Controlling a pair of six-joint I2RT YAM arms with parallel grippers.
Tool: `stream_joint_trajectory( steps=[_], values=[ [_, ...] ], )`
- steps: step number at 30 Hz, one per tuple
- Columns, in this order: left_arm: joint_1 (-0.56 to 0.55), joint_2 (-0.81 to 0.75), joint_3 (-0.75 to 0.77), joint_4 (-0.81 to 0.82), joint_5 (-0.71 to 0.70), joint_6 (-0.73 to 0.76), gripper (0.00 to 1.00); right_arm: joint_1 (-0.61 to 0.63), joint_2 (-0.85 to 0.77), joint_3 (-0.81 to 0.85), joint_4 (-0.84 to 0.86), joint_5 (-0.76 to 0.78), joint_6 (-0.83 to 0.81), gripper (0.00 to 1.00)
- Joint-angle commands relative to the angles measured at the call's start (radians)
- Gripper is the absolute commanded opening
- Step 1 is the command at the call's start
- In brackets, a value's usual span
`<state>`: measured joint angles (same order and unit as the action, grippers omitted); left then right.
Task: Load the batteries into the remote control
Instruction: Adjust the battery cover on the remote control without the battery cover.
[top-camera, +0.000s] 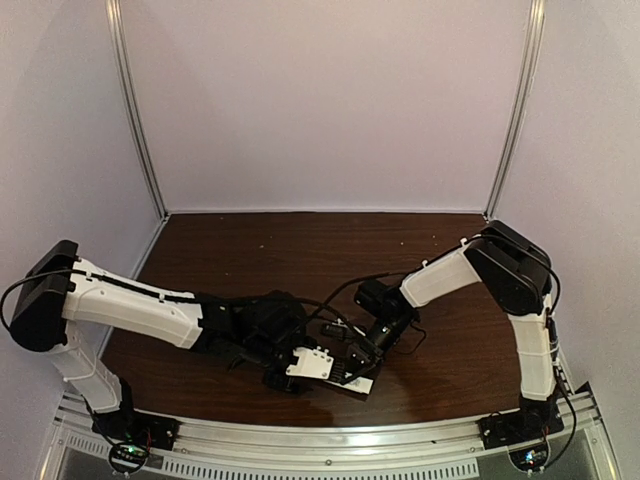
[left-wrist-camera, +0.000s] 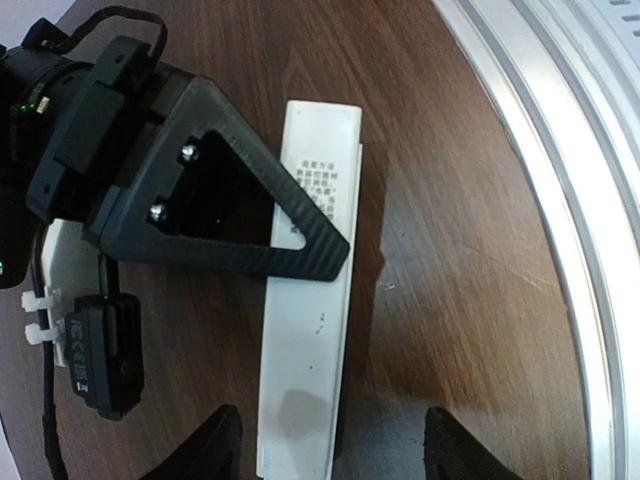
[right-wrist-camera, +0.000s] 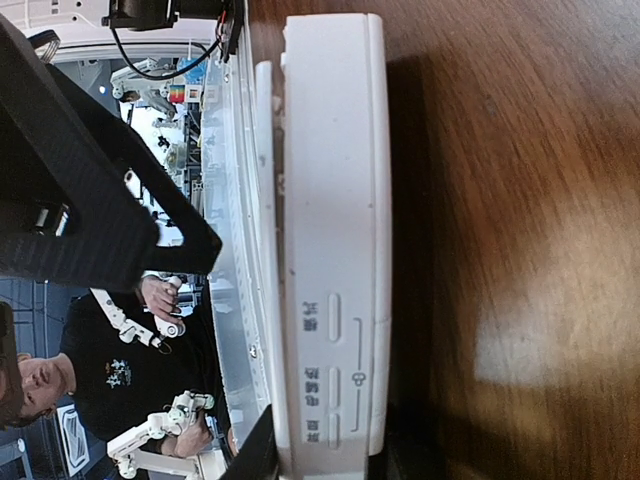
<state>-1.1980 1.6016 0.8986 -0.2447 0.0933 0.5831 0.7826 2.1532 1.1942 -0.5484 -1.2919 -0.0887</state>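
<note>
Just one remote control (left-wrist-camera: 310, 330), one table (left-wrist-camera: 460, 200)

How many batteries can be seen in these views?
0. No batteries show in any view; they may be hidden inside or under the remote control.

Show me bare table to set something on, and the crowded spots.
Free: the far table strip between back wall and arms; the near-right patch beside the right arm's base. Crowded: near centre, where left gripper and right gripper meet over the remote control.
</note>
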Motion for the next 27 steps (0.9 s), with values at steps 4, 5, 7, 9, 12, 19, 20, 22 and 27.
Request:
stream_joint_trajectory(
  steps=[4,5,7,9,12,19,20,22,27],
  values=[
    [-0.002,0.089,0.070,-0.014,-0.017,0.052,0.65,-0.006,0.068,0.006,-0.036,0.122,-0.032,0.29],
    [-0.003,0.098,0.077,-0.013,-0.020,0.055,0.66,-0.006,0.070,0.008,-0.038,0.122,-0.032,0.29],
    [-0.002,0.118,0.091,-0.014,-0.034,0.062,0.66,-0.007,0.071,0.011,-0.043,0.116,-0.035,0.29],
    [-0.002,0.145,0.104,-0.014,-0.052,0.067,0.66,-0.006,0.074,0.011,-0.044,0.116,-0.038,0.29],
    [0.000,0.177,0.121,-0.020,-0.065,0.074,0.63,-0.006,0.075,0.013,-0.047,0.116,-0.039,0.30],
    [0.011,0.202,0.141,-0.048,-0.050,0.057,0.42,-0.008,0.073,0.019,-0.056,0.120,-0.042,0.37],
    [0.014,0.204,0.141,-0.049,-0.049,0.054,0.39,-0.009,0.070,0.023,-0.055,0.121,-0.041,0.37],
    [0.017,0.209,0.143,-0.053,-0.048,0.050,0.35,-0.018,0.066,0.030,-0.055,0.124,-0.036,0.42],
    [0.026,0.223,0.146,-0.059,-0.036,0.029,0.28,-0.067,0.025,0.036,-0.011,0.151,0.022,0.61]
  ],
)
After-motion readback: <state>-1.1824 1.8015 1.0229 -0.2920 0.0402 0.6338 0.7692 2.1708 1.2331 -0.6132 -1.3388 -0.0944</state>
